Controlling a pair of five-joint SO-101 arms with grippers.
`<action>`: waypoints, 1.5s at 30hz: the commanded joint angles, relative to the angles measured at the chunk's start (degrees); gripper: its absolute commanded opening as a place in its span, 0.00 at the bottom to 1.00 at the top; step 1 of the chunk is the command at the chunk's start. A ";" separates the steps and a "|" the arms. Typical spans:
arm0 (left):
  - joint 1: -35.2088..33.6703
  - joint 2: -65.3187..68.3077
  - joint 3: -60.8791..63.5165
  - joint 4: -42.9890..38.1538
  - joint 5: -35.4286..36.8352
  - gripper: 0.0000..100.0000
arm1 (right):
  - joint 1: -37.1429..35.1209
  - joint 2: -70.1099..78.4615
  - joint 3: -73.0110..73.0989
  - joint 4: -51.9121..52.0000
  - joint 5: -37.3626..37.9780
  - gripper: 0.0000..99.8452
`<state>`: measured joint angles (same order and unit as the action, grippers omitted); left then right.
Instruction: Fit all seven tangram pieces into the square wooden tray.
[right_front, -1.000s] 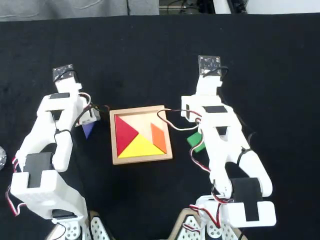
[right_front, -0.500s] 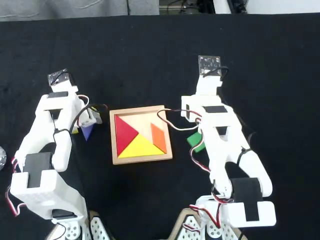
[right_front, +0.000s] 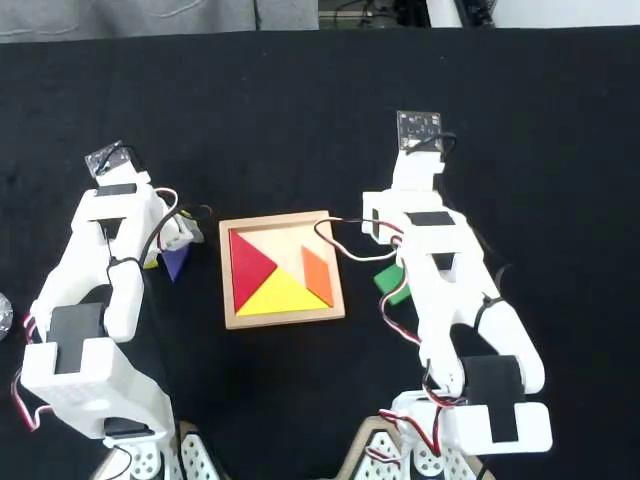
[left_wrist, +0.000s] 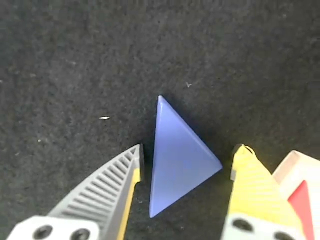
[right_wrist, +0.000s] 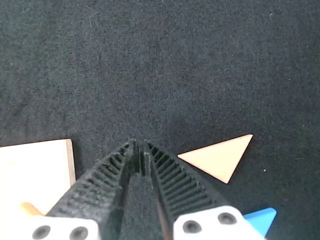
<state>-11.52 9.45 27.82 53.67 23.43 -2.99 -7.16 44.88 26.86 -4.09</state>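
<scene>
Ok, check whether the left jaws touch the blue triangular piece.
Apart: left wrist view shows black cloth between the blue triangular piece and both left gripper jaws.

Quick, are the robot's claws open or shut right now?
Left gripper: open, one finger on each side of the blue triangle.
Right gripper: shut, holding nothing.

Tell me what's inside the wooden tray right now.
Inside the wooden tray lie a red triangle, a yellow triangle and an orange piece; the rest is bare wood. A thin cable crosses one corner, hiding a sliver of the floor there.
</scene>
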 joint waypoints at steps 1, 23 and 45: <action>-0.66 -0.18 -2.42 -0.97 0.62 0.29 | 0.00 -2.68 -0.22 -0.70 0.35 0.01; -0.40 -0.09 -2.07 -0.97 0.35 0.14 | 0.00 -2.68 -0.22 -0.70 0.44 0.01; 22.37 -21.01 -12.79 14.68 23.30 0.14 | 3.78 -3.30 -0.57 -0.70 0.00 0.01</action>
<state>5.63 -7.78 17.89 68.09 36.97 -2.55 -7.34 44.88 26.86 -4.09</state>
